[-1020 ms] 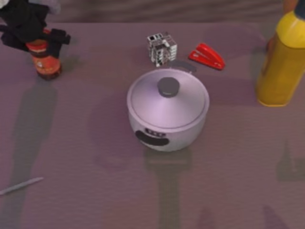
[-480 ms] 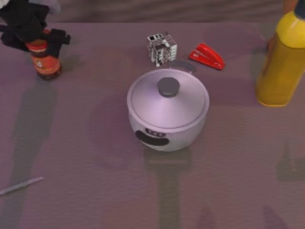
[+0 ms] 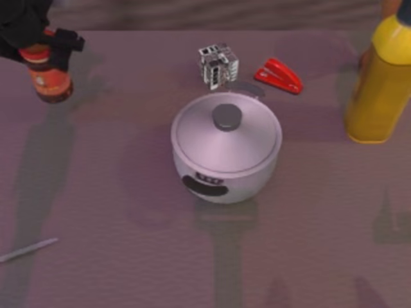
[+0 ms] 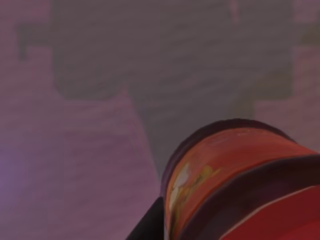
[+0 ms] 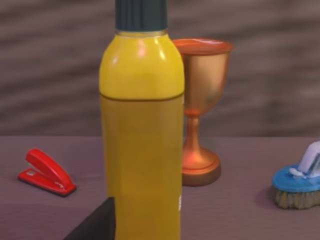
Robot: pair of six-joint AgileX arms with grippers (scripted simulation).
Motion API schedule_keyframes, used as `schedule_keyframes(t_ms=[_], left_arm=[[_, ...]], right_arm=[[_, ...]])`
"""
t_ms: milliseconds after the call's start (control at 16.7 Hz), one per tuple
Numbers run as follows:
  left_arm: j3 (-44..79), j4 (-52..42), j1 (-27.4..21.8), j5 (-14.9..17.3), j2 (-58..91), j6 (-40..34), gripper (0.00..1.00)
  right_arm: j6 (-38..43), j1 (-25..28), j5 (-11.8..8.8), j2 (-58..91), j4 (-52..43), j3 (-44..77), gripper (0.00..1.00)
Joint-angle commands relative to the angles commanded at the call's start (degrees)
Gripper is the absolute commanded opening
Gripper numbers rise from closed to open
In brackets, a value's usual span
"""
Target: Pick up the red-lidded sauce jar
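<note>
- We are holding the red-lidded sauce jar (image 3: 46, 76) in our left gripper (image 3: 40, 46), fingers clamped on either side just under the lid, at the far left corner of the table (image 3: 128, 256).
- The jar is hanging below the gripper; in the left wrist view its label (image 4: 210, 175) is filling the near field with only the jar's shadow on the bare table beneath it, so we are judging it clear of the surface.
- To do this lift well, we are aiming to rise straight and slowly, keeping the squeeze steady so the smooth jar is not slipping or tilting.
- Out from the gripper toward the table's middle, the lidded pot (image 3: 225, 146) is standing well apart, with the small cube (image 3: 218, 65) and red stapler (image 3: 278, 75) beyond it.
- Our right arm is parked by the tall yellow bottle (image 5: 141, 130); we cannot tell how its fingers are set.
</note>
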Motion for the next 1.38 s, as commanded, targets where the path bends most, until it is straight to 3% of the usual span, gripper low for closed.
schedule_keyframes(t_ms=[360, 780, 960, 1380], left_arm=[[-16.00, -0.52, 0.71, -0.11, -16.37, -0.03, 0.00], [-17.53, -0.13, -0.02, -0.46, -17.49, -0.80, 0.00], [-21.47, 2.41, -3.02, -2.23, -18.86, -6.13, 0.00], [-36.61, 11.93, -14.29, -8.50, -24.27, -26.97, 0.00]], right_arm=[[0.00, 0.00, 0.00, 0.00, 0.00, 0.00, 1.00], [0.00, 0.00, 0.00, 0.00, 0.00, 0.00, 1.00], [0.00, 0.00, 0.00, 0.00, 0.00, 0.00, 1.00], [0.00, 0.00, 0.00, 0.00, 0.00, 0.00, 1.00]])
